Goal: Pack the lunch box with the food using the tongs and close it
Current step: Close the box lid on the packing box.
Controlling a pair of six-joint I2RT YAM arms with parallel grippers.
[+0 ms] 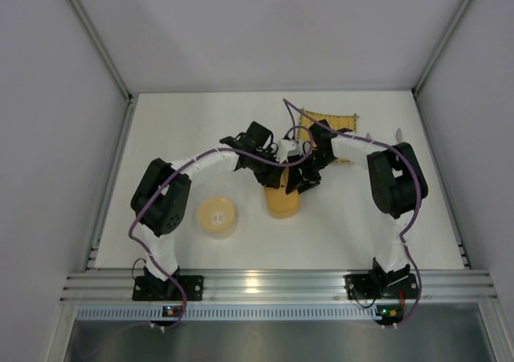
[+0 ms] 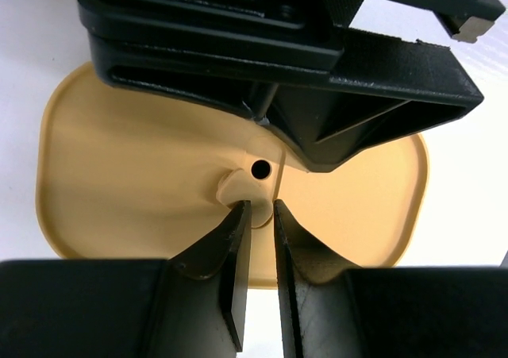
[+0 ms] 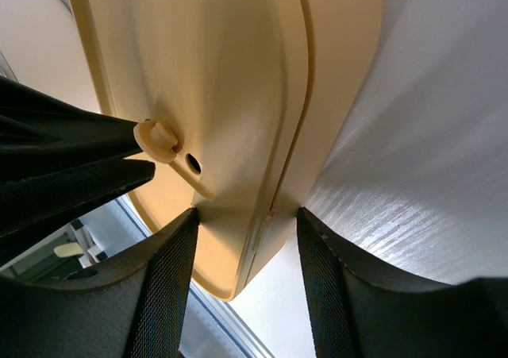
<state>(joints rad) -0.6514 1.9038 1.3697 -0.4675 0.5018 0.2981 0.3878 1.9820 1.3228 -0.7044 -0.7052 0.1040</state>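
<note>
The orange-tan lunch box (image 1: 281,204) lies on the table mid-scene with its lid (image 2: 127,159) on it, and a seam (image 3: 298,112) runs round the side. My left gripper (image 2: 262,207) is shut on the small knob (image 2: 234,185) on the lid, beside a hole (image 2: 259,168). My right gripper (image 3: 248,215) reaches in from the right side. One of its fingers (image 3: 171,279) lies on the lid top and the other touches the side wall. The food is hidden. A slim grey tip (image 1: 396,132) behind the right arm may be the tongs.
A round tan disc (image 1: 217,216) sits left of the box. A bamboo mat (image 1: 341,121) lies at the back, partly under the right arm. Both wrists crowd together over the box's far end.
</note>
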